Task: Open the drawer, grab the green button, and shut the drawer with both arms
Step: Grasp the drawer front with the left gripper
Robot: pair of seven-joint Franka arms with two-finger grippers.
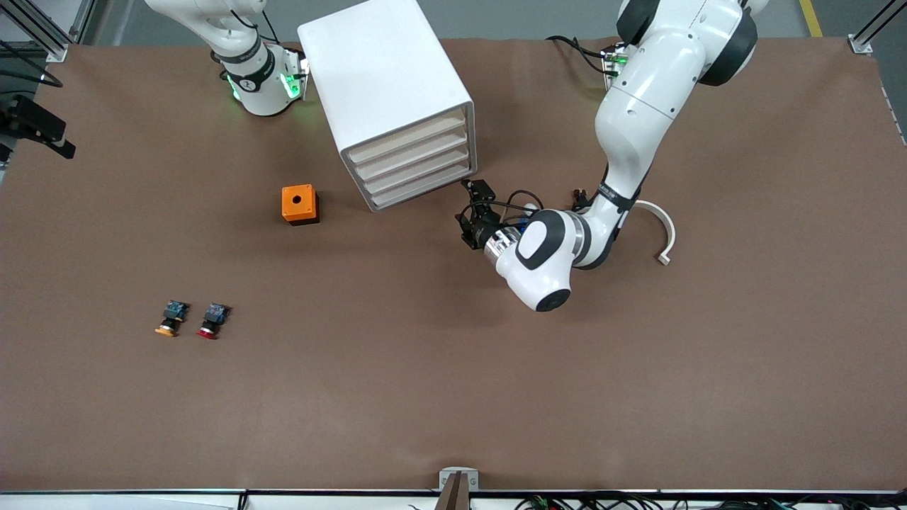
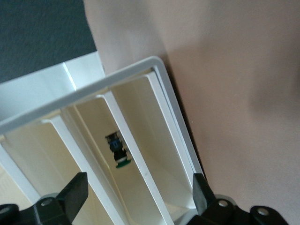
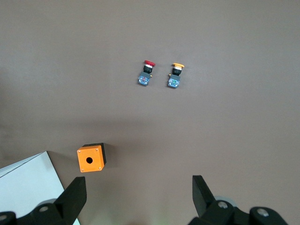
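The white cabinet (image 1: pixel 382 71) stands near the robots' bases, with four open cream compartments. The drawer (image 1: pixel 418 176) is second up from the table. In the left wrist view I look into the cabinet's front (image 2: pixel 154 65). The green-capped button (image 2: pixel 119 153) lies inside, in the second compartment up from the table. My left gripper (image 1: pixel 468 211) is just in front of the cabinet's lower corner, open and empty, its own view showing it (image 2: pixel 138 197) facing the open compartments. My right gripper (image 3: pixel 138 192) is open and empty, high over the table beside the cabinet; the front view shows it at the left edge.
An orange box (image 1: pixel 300 204) with a round hole sits beside the cabinet, toward the right arm's end. An orange-capped button (image 1: pixel 171 319) and a red-capped button (image 1: pixel 212 321) lie nearer the front camera. A white curved piece (image 1: pixel 667 220) lies by the left arm.
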